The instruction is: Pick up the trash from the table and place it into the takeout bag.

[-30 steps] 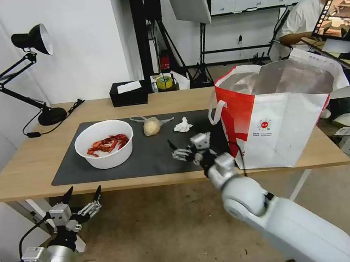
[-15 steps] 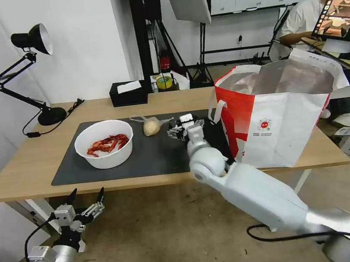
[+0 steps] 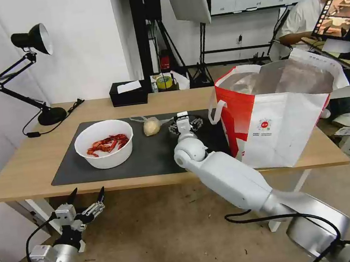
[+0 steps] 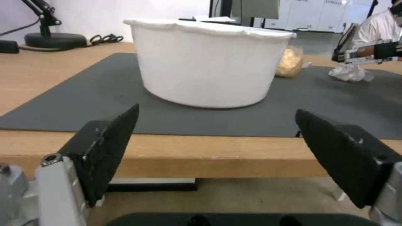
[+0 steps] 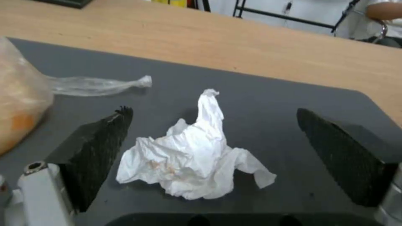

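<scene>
Right hand [image 5: 213,141] is over the dark mat [image 3: 152,155], fingers spread wide to either side of the crumpled tissue [image 5: 197,160], not yet touching it; the straddle looks set for a pinch. The tissue lies loose on the mat, between the bagged beige lump [image 3: 152,126] and the takeout bag [image 3: 284,122]. The bag stands open-mouthed on the bench [image 3: 30,165] close by, likely so the carry is short. The white bowl [image 3: 104,144] of shells sits untouched on the mat. Left hand [image 3: 83,201] waits open below the bench edge, facing the bowl.
</scene>
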Robot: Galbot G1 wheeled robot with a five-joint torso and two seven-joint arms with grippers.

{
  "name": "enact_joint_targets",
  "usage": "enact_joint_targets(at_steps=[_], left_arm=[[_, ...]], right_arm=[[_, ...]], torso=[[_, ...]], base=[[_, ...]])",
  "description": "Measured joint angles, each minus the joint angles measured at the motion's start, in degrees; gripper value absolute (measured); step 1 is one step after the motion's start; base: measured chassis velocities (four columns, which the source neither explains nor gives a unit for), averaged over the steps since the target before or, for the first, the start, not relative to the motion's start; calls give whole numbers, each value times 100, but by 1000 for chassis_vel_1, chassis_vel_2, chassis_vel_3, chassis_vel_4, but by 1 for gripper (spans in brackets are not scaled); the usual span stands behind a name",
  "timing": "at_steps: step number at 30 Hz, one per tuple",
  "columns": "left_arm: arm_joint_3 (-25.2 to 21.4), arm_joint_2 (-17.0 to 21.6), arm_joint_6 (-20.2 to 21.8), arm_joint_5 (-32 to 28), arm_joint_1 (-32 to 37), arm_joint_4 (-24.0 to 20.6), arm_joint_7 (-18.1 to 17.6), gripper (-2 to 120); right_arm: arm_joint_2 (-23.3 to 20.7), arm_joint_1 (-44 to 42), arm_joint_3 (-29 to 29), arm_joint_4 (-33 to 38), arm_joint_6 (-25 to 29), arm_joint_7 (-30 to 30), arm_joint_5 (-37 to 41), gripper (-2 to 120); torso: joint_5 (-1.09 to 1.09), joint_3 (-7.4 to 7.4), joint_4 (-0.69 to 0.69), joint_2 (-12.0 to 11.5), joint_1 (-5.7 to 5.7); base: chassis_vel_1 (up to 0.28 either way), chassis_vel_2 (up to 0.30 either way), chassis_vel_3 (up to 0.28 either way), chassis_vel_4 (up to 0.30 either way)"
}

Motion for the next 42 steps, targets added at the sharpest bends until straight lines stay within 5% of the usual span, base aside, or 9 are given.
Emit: enact_joint_targets(at_steps=[21, 42], left_arm=[[58, 5, -19, 23, -38, 6, 7, 100], [73, -9, -40, 83, -5, -21, 9, 100]], right_arm=[[235, 23, 116, -504, 19, -377, 127, 99], [171, -98, 121, -307, 116, -338, 263, 25]], torso=[[1, 0, -1, 0, -1], [1, 0, 0, 0, -1]], base=[[0, 0, 0, 0], [0, 0, 0, 0]])
